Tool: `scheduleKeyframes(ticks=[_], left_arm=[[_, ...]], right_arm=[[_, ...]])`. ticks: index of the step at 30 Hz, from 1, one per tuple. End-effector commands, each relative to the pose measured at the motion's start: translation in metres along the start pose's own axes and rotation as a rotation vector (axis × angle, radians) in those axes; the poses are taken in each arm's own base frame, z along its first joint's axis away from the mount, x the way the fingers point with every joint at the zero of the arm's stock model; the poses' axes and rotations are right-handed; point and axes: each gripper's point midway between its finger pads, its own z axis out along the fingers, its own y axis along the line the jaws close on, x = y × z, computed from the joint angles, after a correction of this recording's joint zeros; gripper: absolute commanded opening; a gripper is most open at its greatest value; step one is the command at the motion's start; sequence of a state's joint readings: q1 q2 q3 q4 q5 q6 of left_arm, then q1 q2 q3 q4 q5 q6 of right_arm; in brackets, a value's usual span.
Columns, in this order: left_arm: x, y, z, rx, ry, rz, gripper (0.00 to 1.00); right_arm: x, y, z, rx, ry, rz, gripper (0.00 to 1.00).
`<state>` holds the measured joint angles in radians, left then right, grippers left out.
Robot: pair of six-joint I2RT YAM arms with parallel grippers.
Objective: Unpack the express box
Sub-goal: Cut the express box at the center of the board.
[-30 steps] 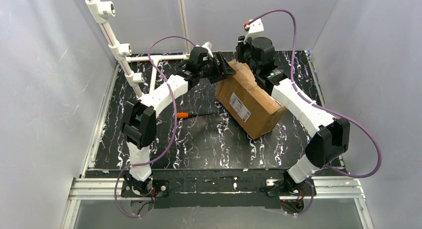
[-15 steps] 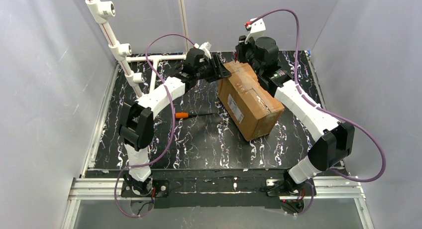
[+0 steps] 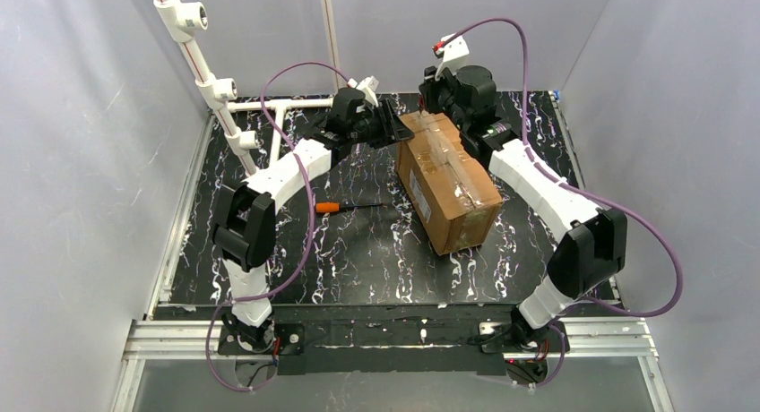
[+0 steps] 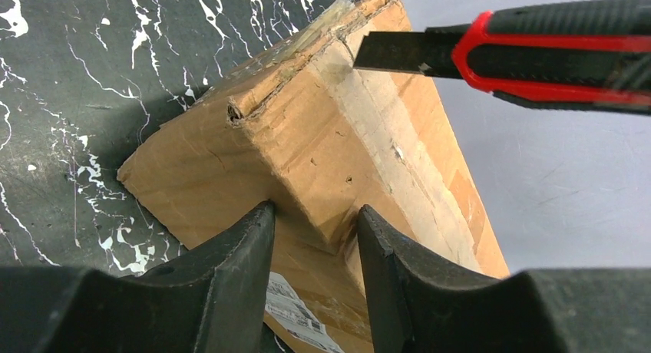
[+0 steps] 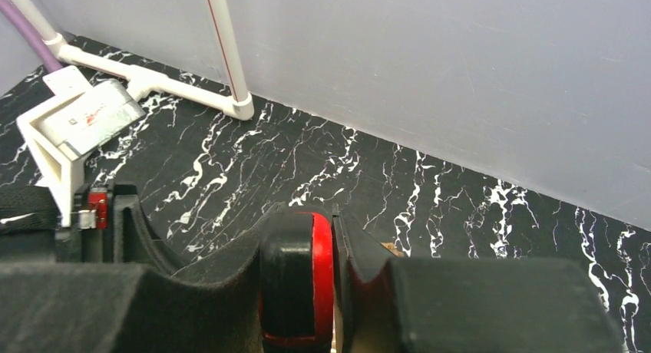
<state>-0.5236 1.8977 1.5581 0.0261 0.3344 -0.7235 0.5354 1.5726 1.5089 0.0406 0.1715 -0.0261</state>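
The express box (image 3: 448, 184), a brown taped carton with a white label on its left side, lies on the black marbled table (image 3: 358, 251). My left gripper (image 3: 394, 125) clamps the box's far left corner. In the left wrist view both fingers (image 4: 246, 245) press on that corner of the box (image 4: 322, 138), with the gripper (image 4: 315, 211) closed around it. My right gripper (image 5: 334, 238) is shut on a red and black utility knife (image 5: 298, 276) over the box's far end. The knife's blade (image 4: 399, 52) touches the top edge at the taped seam.
An orange-handled screwdriver (image 3: 329, 206) lies on the table left of the box. A white pipe frame (image 3: 242, 139) stands at the far left. Grey walls enclose the table on three sides. The left arm's camera mount (image 5: 77, 127) shows in the right wrist view.
The box has rolled from a tilted pose to lie flat, its taped top now up and its label facing left. Both grippers have kept their hold and shifted slightly with it.
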Motion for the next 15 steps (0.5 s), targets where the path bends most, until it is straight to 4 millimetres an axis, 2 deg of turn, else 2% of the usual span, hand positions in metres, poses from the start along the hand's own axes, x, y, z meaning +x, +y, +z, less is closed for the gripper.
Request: scheduleKeyframes(ticks=[1,10,15], left_arm=[[0.0550,0.0502,-0.0017,-0.146,0.170,-0.015,0.40],[0.0510,0.0450,-0.0024,-0.125,0.156,-0.023,0.37],[0.0522,0.0467,-0.0031,-0.132,0.160,-0.024,0.36]], right_arm=[[-0.0333,-0.0045,0.0067,0.007,-0.106,-0.018,0.01],[-0.0242,-0.0069,0.0082,0.019,-0.092,-0.034,0.01],[-0.0342,-0.0069,0.0109,0.019,-0.109,-0.035,0.01]])
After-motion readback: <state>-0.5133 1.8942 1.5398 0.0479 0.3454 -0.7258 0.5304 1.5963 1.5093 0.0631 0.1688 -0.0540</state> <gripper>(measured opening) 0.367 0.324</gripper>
